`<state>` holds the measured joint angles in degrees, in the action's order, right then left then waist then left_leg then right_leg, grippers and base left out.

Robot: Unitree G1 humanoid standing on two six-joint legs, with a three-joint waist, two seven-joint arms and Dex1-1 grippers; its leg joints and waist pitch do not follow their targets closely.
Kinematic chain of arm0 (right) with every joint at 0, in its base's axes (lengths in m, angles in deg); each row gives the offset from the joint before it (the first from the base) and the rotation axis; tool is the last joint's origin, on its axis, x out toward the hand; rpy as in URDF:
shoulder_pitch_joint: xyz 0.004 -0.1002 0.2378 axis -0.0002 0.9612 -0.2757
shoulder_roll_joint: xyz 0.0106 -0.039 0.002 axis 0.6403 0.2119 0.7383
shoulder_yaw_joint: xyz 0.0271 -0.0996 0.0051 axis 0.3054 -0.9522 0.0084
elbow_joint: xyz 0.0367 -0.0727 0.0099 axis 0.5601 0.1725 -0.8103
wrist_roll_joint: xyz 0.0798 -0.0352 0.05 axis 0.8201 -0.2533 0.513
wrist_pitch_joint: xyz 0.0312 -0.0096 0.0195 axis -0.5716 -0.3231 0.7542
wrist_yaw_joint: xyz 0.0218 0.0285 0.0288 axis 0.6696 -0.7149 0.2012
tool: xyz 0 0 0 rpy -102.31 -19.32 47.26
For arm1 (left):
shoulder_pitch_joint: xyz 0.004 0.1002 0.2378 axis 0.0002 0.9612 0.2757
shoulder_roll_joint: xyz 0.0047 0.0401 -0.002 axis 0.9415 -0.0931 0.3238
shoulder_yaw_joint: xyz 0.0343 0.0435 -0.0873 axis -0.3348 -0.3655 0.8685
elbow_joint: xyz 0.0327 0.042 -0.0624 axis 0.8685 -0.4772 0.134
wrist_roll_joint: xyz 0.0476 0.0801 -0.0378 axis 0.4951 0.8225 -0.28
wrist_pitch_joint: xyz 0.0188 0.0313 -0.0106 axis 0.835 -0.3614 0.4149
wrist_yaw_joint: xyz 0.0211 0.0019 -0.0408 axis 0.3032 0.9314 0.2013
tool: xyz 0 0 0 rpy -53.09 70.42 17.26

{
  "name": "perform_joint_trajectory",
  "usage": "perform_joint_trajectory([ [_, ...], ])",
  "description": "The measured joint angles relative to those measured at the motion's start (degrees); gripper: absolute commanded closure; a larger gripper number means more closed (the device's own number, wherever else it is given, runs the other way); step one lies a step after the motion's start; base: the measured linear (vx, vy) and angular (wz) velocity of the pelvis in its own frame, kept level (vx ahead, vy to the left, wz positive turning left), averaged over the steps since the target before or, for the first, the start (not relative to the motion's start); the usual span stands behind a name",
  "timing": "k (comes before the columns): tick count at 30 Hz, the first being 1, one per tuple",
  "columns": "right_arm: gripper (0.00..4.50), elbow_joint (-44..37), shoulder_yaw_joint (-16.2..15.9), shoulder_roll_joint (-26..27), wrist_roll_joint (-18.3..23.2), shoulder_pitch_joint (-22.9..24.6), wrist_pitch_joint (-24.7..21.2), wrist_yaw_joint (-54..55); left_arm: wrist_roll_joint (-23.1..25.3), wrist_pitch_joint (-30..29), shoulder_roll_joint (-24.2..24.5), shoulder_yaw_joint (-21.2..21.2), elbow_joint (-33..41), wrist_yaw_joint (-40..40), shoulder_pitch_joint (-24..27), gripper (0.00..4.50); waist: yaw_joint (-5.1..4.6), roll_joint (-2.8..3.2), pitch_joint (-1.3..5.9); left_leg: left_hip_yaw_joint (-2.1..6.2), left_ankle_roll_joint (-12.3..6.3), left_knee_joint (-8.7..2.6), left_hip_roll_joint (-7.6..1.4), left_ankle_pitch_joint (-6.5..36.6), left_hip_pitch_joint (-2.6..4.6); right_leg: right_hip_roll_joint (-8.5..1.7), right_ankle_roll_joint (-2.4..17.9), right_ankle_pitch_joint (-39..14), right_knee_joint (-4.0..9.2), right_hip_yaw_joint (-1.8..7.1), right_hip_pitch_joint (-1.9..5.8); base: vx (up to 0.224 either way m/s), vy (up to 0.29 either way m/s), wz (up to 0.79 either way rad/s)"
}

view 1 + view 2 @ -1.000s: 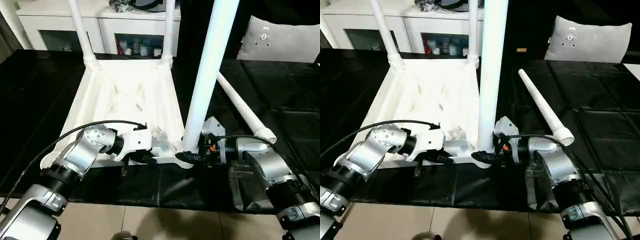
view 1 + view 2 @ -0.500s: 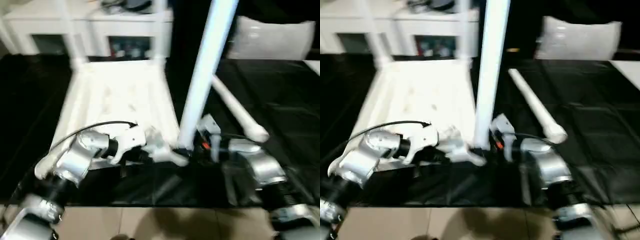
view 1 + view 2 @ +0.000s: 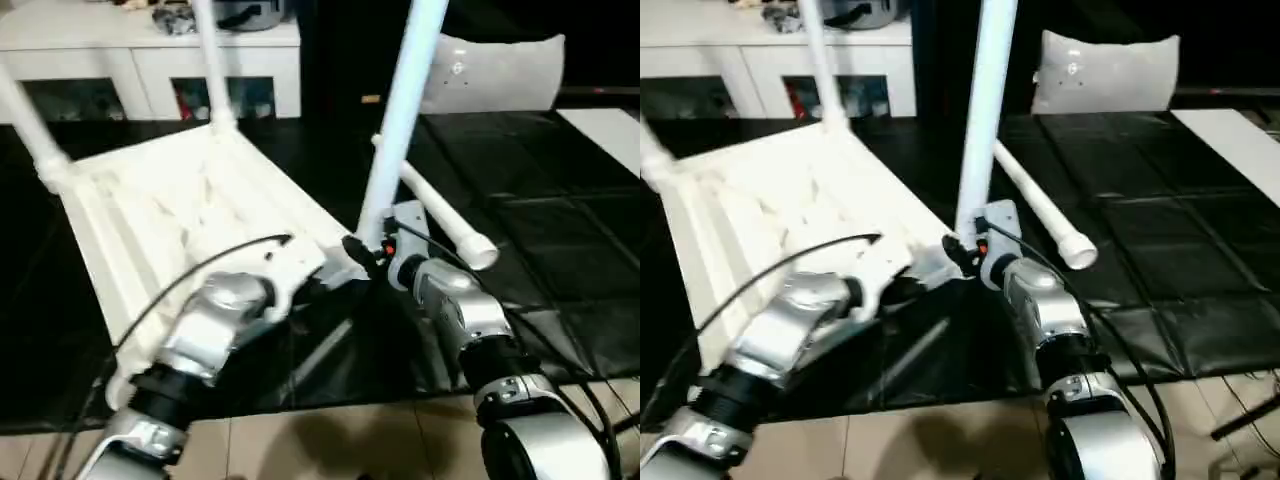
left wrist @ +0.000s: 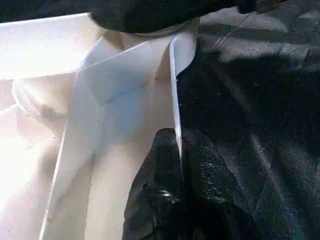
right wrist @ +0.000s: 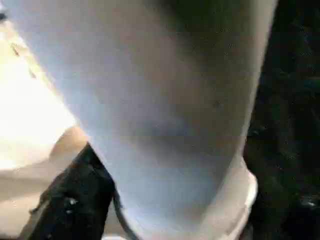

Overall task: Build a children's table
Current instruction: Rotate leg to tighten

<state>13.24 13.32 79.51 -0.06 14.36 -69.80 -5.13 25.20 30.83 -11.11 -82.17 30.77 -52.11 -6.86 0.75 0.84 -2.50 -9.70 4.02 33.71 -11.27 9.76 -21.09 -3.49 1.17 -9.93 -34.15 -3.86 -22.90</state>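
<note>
The upturned children's table point(image 3: 190, 215) lay on the black mat. The left end effector point(image 4: 179, 150) pinched its thin rim wall; the right end effector point(image 3: 362, 255) gripped the upright leg point(image 3: 400, 110) at its base. Light, stiff, slick plastic; best held low, near the corner socket.

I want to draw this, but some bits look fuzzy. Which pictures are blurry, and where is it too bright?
Left eye view: the tabletop glares bright white, and the silver forearms look smeared. Right wrist view: the upright leg is very close and soft, with no sharp edges. Left wrist view: the tabletop's thin edge is bright on one side, and the left gripper pinching it is dark and shiny.
</note>
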Motion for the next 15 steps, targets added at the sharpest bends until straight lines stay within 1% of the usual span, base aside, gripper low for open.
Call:
perform_joint_trajectory([
  [3, 0.51, -1.64, 0.02, -0.66, 0.2, 1.24, 0.28, -1.63, -0.06, 0.25, 0.01, -0.15, -0.09, 0.15, -0.36, 4.5, 0.6, 0.0, 0.0, 0.0, -0.01, -0.06, 0.0, 0.01, -0.03, 0.0, 0.02, 0.11, 0.02, 0.0, -0.02, 0.0, 0.0, 0.0],
  [4, 0.27, -2.86, -0.05, -1.39, 0.33, 2.26, 0.49, -2.68, -0.06, 1.07, 0.16, -0.77, -0.56, 0.14, -0.7, 4.5, 0.99, 0.0, 0.0, 0.0, -0.01, -0.1, -0.01, 0.01, -0.02, 0.01, 0.01, 0.12, 0.02, -0.02, -0.03, 0.0, 0.0, 0.0],
  [7, 0.14, -7.01, -1.15, -5.03, 0.46, 5.97, 1.87, -8.27, -0.01, 5.01, 1.51, -1.37, -2.66, -0.77, -1.33, 4.5, 1.81, 0.12, -0.07, -0.01, 0.0, -0.24, -0.02, 0.01, -0.03, 0.02, -0.04, 0.12, 0.02, -0.04, -0.04, 0.0, 0.0, 0.0],
  [9, 0.06, -8.17, -1.61, -6.19, 0.53, 7.29, 2.49, -10.92, 0.06, 6.48, 2.42, -1.28, -3.63, -1.17, -1.8, 4.5, 1.96, 0.16, -0.08, -0.01, 0.01, -0.3, -0.05, 0.0, -0.04, 0.06, -0.04, 0.12, 0.02, -0.05, -0.08, 0.0, 0.0, 0.0],
  [11, 0.06, -9.92, -2.38, -8.72, 0.56, 8.82, 2.99, -14.45, 0.01, 7.93, 3.19, -1.35, -4.68, -2.16, -2.37, 4.5, 2.17, 0.21, -0.11, -0.02, 0.01, -0.31, -0.05, 0.0, -0.07, 0.06, -0.05, 0.12, 0.02, -0.05, -0.12, 0.0, 0.0, 0.0],
  [12, 0.06, -11.13, -3.16, -10.77, 0.61, 9.79, 3.29, -17.17, -0.12, 9.14, 3.89, -1.59, -5.07, -3.23, -2.54, 4.5, 2.3, 0.25, -0.13, -0.02, 0.01, -0.3, -0.05, 0.0, -0.11, 0.06, -0.06, 0.11, 0.05, -0.05, -0.13, 0.0, 0.0, 0.0],
  [13, 0.06, -12.54, -3.84, -13.94, 0.99, 11.02, 3.51, -21.14, -0.61, 10.58, 5.45, -1.71, -5.25, -5.36, -2.59, 4.5, 2.52, 0.28, -0.16, -0.03, 0.0, -0.32, -0.05, 0.01, -0.15, 0.06, -0.06, 0.11, 0.09, -0.05, -0.15, 0.0, 0.0, 0.0],
  [15, 0.06, -13.28, -3.77, -16.7, 1.35, 11.33, 3.52, -24.66, -1.1, 11.99, 7.45, -1.57, -5.48, -7.78, -2.59, 4.5, 2.43, 0.31, -0.17, -0.04, 0.01, -0.34, -0.06, 0.01, -0.15, 0.06, -0.04, 0.13, 0.07, -0.05, -0.17, 0.0, 0.0, 0.0],
])
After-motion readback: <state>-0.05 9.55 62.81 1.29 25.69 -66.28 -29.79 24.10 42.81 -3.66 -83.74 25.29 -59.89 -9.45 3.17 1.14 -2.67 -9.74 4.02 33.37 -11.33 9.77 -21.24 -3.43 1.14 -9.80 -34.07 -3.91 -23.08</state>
